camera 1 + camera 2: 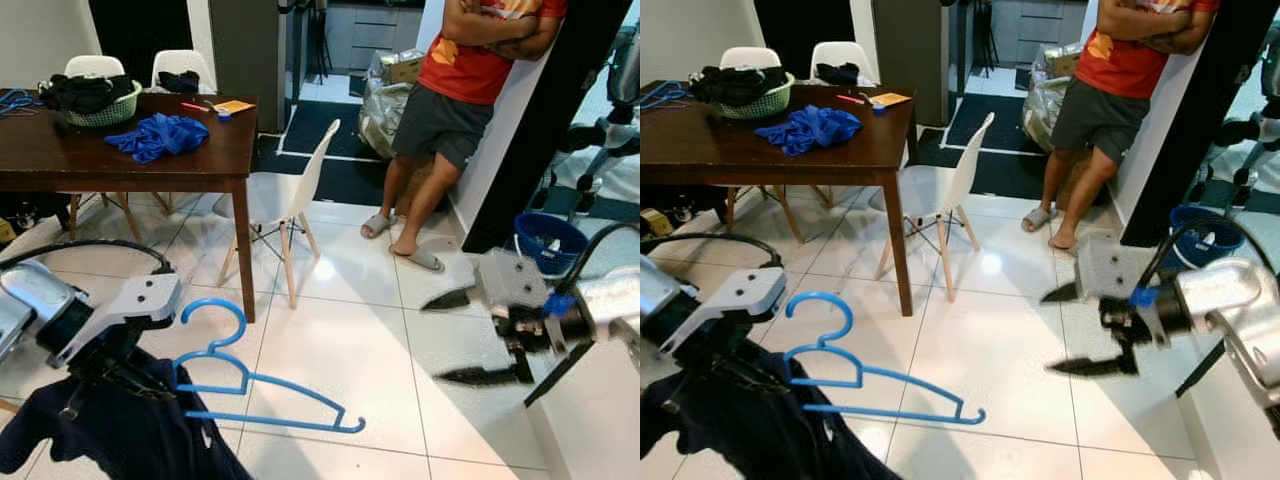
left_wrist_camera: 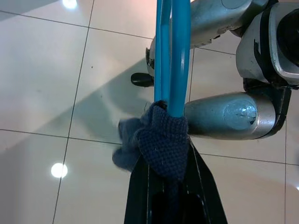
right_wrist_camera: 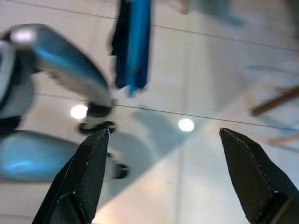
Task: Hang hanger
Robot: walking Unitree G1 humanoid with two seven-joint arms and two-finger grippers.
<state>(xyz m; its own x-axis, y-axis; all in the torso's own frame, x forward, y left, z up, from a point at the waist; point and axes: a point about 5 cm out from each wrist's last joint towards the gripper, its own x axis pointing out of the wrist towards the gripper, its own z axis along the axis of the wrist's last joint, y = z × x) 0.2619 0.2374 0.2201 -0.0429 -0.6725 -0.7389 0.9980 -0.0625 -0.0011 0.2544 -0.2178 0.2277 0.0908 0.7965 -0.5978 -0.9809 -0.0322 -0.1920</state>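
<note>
The left tool (image 1: 110, 365) sits at about 8 o'clock in the head view, its fingertips buried under a dark navy knitted garment (image 1: 120, 425) that runs off the bottom edge. The silver left arm comes in low from the left, wrist bent inward. The tool is clamped on the bright blue plastic hanger (image 1: 262, 395) with the garment bunched around the grip; the hook curls up toward 12 o'clock and the far shoulder juts out to 3 o'clock above the white tiled floor (image 1: 350, 350). Behind, at 10 o'clock, stands the dark wooden table (image 1: 60, 160). At 1 o'clock a person (image 1: 455, 100) leans on the wall, head cut off. The right tool (image 1: 470, 335) is level at 3 o'clock, pointing left, fingers spread wide and holding nothing.
</note>
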